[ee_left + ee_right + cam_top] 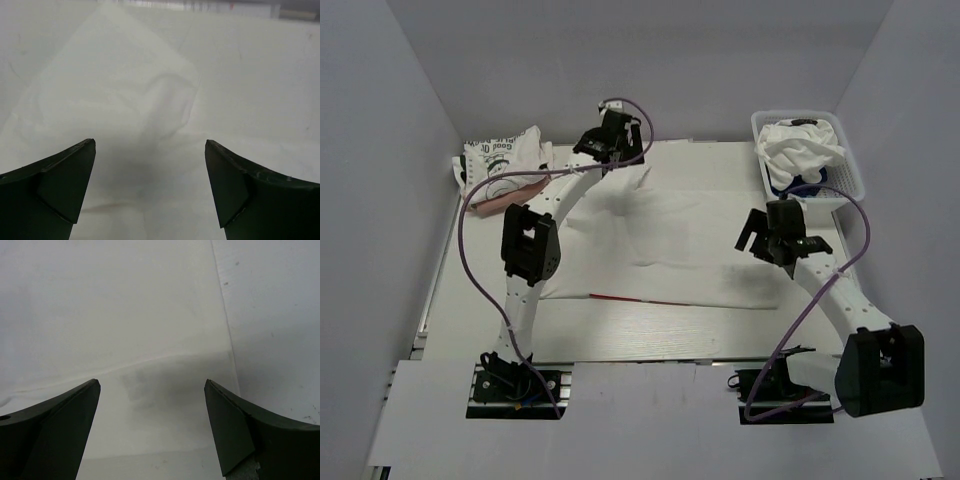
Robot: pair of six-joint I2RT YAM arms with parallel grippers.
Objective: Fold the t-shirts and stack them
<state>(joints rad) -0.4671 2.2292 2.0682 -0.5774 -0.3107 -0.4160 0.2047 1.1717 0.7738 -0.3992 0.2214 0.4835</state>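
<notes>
Left gripper [607,150]: jaws spread, empty, over the far-left corner of the white t-shirt [670,245]. Right gripper [772,238]: also spread and empty, over the shirt's right edge. The shirt lies flat mid-table, long axis left-right, and its bulk runs toward the near side from the left gripper. The right arm is nearer the right end. Cloth has light wrinkles, with a thin red edge [625,298] along the near side. A folded pile [505,158] sits far left, a basket [848,158] far right.
</notes>
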